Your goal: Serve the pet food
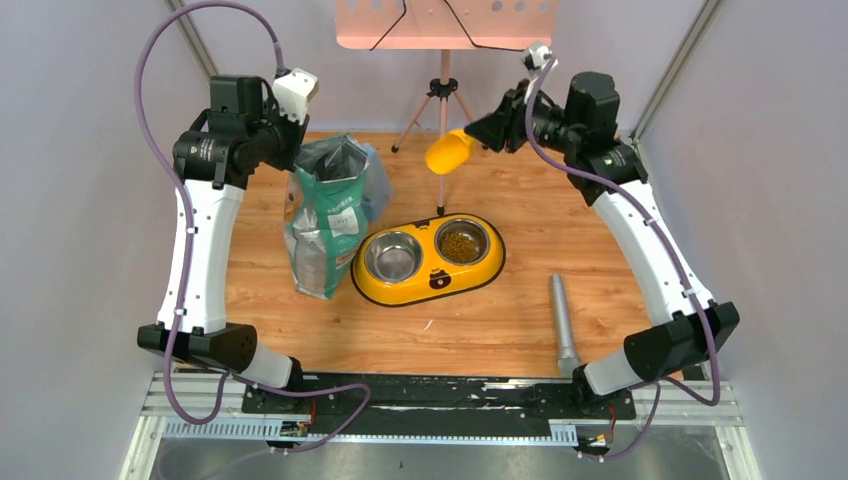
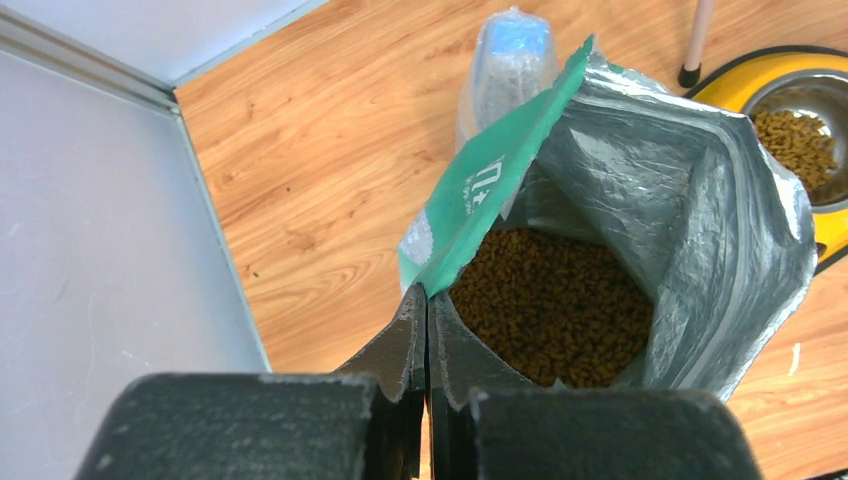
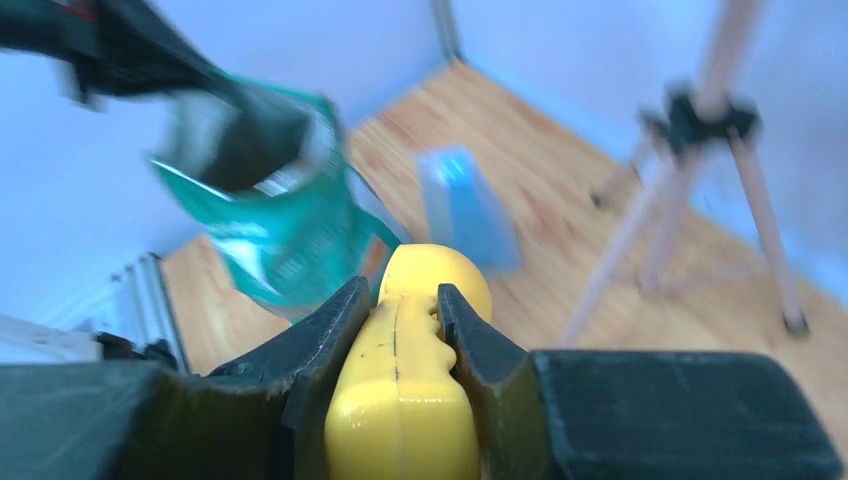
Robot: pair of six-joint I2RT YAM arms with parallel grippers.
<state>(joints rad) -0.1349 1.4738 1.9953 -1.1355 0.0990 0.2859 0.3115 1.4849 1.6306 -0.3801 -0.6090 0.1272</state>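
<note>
Pet food (image 2: 560,300) fills the open green-and-white bag (image 2: 690,190), which stands left of the yellow double bowl (image 1: 430,282). More pet food (image 1: 461,245) lies in the bowl's right cup; the left cup (image 1: 393,256) holds none. My left gripper (image 2: 427,292) is shut on the bag's green top edge, holding the mouth open. My right gripper (image 3: 400,295) is shut on the handle of the yellow scoop (image 3: 405,390). The scoop (image 1: 450,150) hangs in the air behind the bowl, right of the bag (image 1: 325,215). Whether anything is in the scoop cannot be seen.
A tripod (image 1: 441,100) stands at the back, just behind the scoop. A grey metal cylinder (image 1: 563,320) lies on the wooden floor at the front right. A clear bluish packet (image 2: 510,60) leans behind the bag. Walls close in on both sides.
</note>
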